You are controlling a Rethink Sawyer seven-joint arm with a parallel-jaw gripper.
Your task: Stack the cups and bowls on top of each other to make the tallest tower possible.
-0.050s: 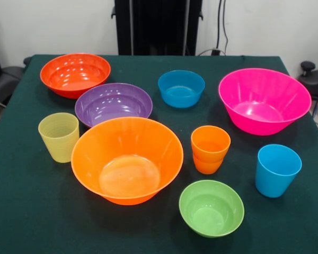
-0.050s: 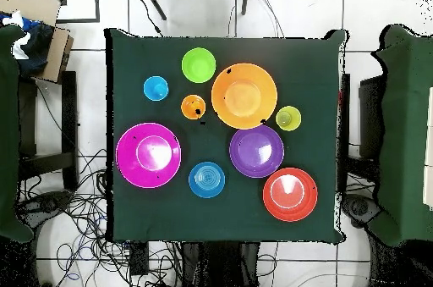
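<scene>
no tower begun: every vessel sits apart on the green table [image 1: 21,211], all upright. nearest the front edge, lime green bowl [image 1: 211,207]; just behind, large orange bowl [image 1: 126,160] at mid-table, sky blue cup [image 1: 276,170] toward the right edge, ribbed yellow-green cup [image 1: 59,136] toward the left. orange cup [image 1: 210,149] between, possibly two cups nested, hard to tell. farther back, purple bowl [image 1: 113,103], blue bowl [image 1: 181,88], hot pink bowl [image 1: 264,99]; red-orange bowl [image 1: 75,74] near the far left corner. gripper unseen in either view, state unknown. next, likely: nest one large bowl in the other as a base.
</scene>
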